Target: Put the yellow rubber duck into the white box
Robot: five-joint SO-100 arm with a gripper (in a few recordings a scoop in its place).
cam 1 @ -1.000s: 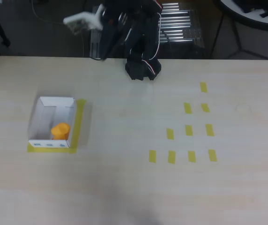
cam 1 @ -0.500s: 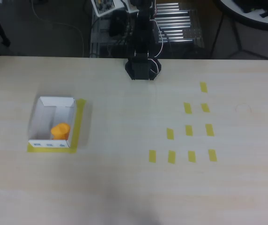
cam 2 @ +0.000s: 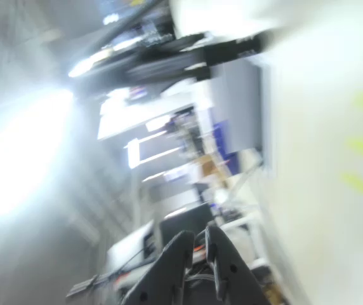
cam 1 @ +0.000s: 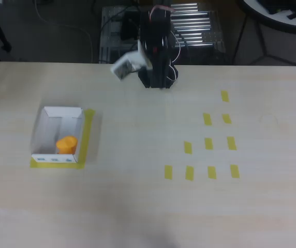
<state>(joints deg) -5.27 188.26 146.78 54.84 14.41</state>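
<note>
The yellow rubber duck [cam 1: 66, 144] sits inside the white box [cam 1: 47, 116], towards the box's front wall with the bluish marks. The box stands at the left of the table on a yellow tape frame. My gripper [cam 1: 128, 65] is far from it, blurred, raised near the arm's black base [cam 1: 157, 77] at the table's back edge. In the wrist view the gripper [cam 2: 198, 234] points away from the table at blurred room background, and its two dark fingers [cam 2: 169, 267] lie together with nothing between them.
Several flat yellow tape rectangles [cam 1: 208, 143] are stuck on the table's right half. A metal rack [cam 1: 192, 26] and cables stand behind the table's back edge. The light wooden tabletop [cam 1: 137, 196] stretches bare between the box and the tape marks.
The arm has swung from the back left to above its base, and the gripper now hangs lower by the table's back edge. Duck and box have not moved.
</note>
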